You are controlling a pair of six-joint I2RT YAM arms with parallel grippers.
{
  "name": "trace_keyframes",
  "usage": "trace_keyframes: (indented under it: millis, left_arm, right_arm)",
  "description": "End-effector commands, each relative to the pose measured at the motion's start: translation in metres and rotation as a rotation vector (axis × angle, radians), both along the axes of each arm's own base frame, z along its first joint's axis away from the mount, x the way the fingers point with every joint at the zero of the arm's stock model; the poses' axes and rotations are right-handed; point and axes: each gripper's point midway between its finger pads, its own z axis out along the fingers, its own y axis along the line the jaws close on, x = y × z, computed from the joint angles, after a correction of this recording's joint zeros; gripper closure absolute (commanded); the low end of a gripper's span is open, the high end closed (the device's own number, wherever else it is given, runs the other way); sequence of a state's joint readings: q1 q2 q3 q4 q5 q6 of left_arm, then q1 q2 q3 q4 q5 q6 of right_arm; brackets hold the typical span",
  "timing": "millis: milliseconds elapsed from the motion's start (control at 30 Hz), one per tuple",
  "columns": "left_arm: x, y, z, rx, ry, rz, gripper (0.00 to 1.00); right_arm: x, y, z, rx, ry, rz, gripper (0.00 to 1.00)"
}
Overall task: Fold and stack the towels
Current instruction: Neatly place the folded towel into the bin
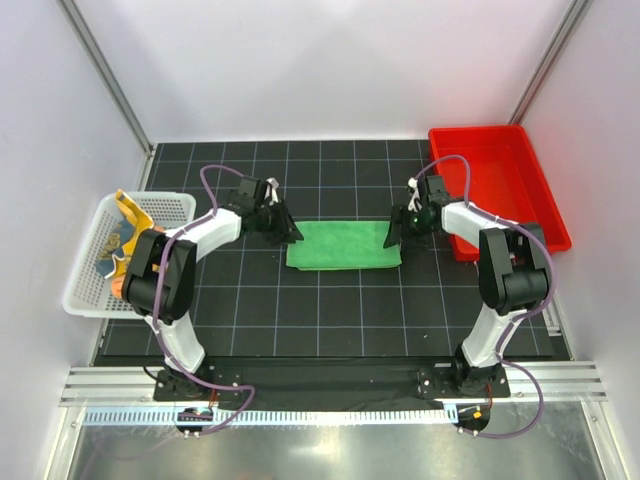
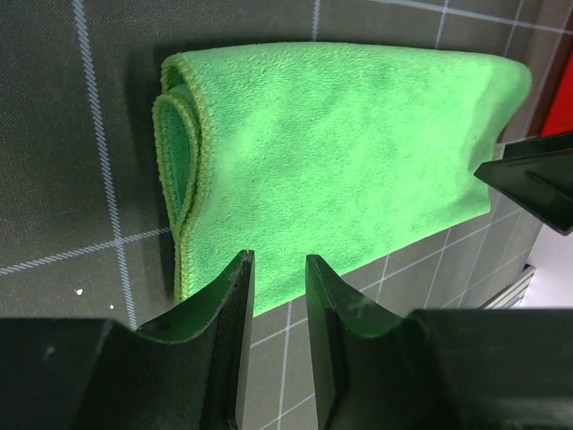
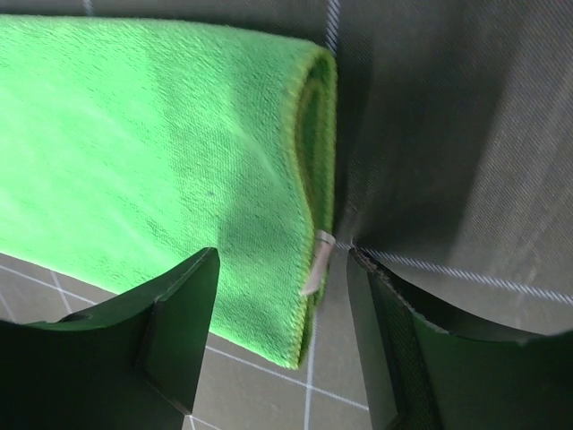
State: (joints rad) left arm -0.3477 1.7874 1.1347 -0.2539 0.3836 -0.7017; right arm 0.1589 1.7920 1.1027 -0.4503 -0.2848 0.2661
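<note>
The green towel (image 1: 343, 245) lies folded in half on the black gridded mat, a long strip running left to right. My left gripper (image 1: 285, 232) is at its left end, the fingers a little apart and empty just above the towel's near edge (image 2: 277, 260). My right gripper (image 1: 395, 232) is at its right end, open wide, with the fingers on either side of the towel's near right corner (image 3: 282, 255), where a small white tag (image 3: 315, 264) shows. The yellow-orange towel (image 1: 133, 215) and a patterned cloth (image 1: 112, 258) lie crumpled in the white basket (image 1: 85, 285).
A red bin (image 1: 520, 170) stands at the right edge of the mat, close behind my right arm. The white basket sits over the left edge of the mat. White walls enclose the back and both sides.
</note>
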Motion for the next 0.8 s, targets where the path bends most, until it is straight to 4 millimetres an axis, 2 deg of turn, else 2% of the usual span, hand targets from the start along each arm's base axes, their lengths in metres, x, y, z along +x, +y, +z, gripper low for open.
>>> trace_keyframes:
  millis: [0,200,567,633,700,767]
  left_arm:
    - [0.005,-0.002,-0.002,-0.007,-0.015,0.013,0.67]
    - [-0.002,0.004,-0.016,0.022,0.015,0.031,0.68]
    - [-0.011,0.012,-0.024,0.051,0.029,0.052,0.68]
    - [-0.012,0.012,-0.024,0.051,0.030,0.055,0.68]
    - [-0.010,0.011,-0.017,0.042,0.015,0.057,0.69]
    - [-0.009,0.010,-0.009,0.043,0.010,0.052,0.68]
  right_arm:
    - [0.010,0.012,0.000,0.052,-0.051,0.009,0.35]
    - [0.001,0.016,-0.005,0.054,-0.046,0.024,0.44]
    - [-0.001,0.016,-0.017,0.049,-0.035,0.048,0.62]
    - [-0.002,0.019,-0.017,0.064,-0.035,0.054,0.71]
    - [0.000,0.022,-0.012,0.080,-0.046,0.060,0.85]
    - [0.004,0.021,-0.003,0.078,-0.064,0.060,0.93]
